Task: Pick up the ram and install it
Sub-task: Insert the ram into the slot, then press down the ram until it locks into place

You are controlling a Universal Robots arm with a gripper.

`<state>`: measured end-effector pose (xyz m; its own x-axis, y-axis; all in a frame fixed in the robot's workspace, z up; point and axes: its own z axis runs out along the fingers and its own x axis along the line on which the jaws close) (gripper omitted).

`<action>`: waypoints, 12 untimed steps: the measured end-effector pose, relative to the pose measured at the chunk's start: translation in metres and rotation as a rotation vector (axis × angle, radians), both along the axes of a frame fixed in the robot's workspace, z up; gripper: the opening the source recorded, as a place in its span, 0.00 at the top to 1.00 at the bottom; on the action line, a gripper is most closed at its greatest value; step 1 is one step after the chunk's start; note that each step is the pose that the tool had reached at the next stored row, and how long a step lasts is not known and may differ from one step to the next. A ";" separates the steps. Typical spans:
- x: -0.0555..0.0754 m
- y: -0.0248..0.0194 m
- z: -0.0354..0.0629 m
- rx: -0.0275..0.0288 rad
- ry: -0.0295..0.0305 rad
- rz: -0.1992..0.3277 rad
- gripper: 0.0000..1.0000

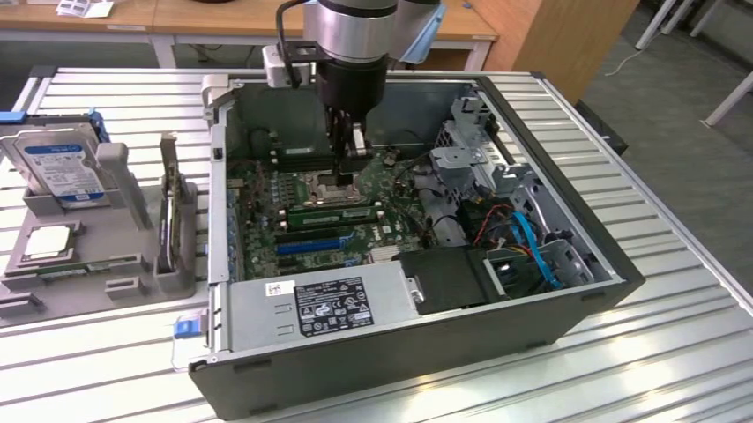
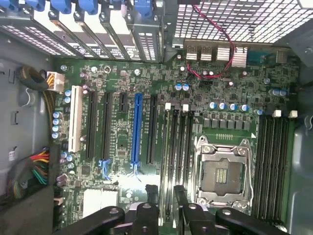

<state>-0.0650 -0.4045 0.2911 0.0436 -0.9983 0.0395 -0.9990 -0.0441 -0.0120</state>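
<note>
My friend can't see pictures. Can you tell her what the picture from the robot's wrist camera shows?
The robot's open gripper hangs empty over a green motherboard inside a computer case, above long black memory slots. Beside them sit an empty silver processor socket and a blue slot.

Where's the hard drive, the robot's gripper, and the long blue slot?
hard drive [image 1: 62, 167]: exterior view, blue label.
gripper [image 1: 346, 169]: exterior view, between fingertips.
blue slot [image 2: 135, 128]: wrist view, slot's middle.
</note>
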 end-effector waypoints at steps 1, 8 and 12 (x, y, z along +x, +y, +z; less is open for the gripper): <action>0.000 0.0000 0.0002 -0.0002 0.0001 0.000 0.75; 0.000 0.0000 0.0007 -0.0003 0.0003 0.000 0.89; 0.000 0.0000 0.0007 -0.0005 0.0006 0.000 0.89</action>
<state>-0.0648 -0.4046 0.2918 0.0437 -0.9982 0.0400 -0.9990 -0.0442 -0.0113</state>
